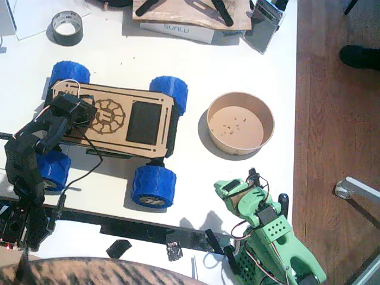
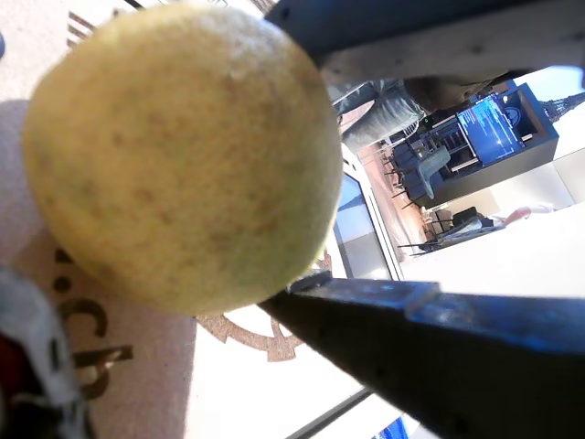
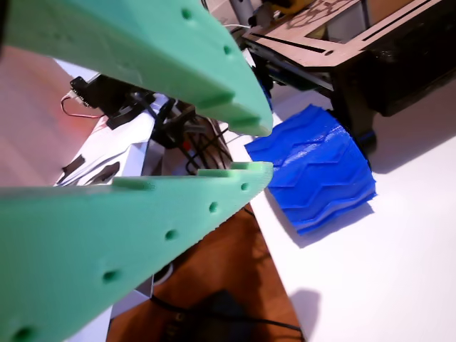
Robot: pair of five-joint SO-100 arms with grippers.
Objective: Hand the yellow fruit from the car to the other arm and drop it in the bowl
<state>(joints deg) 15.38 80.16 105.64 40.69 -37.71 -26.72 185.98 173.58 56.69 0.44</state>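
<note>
The yellow fruit (image 2: 183,155) fills a wrist view, pinched between the two black jaws of my left gripper (image 2: 311,174) just above the engraved gear. From the fixed camera the fruit is hidden under that left gripper (image 1: 74,113), which hangs over the left end of the car (image 1: 136,98). The green other arm's gripper, my right gripper (image 1: 228,190), rests low near the table's front, narrowly open with nothing in it. Its green fingertips (image 3: 267,149) point toward a blue wheel (image 3: 313,167) of the car. The tan bowl (image 1: 240,148) stands to the right of the car and holds nothing.
A grey tape roll (image 1: 66,27) lies at the back left and a white box (image 1: 184,29) with boards on it at the back. The table ends at the right along a wooden floor (image 1: 332,148). A striped sleeve (image 1: 77,270) shows at the bottom edge.
</note>
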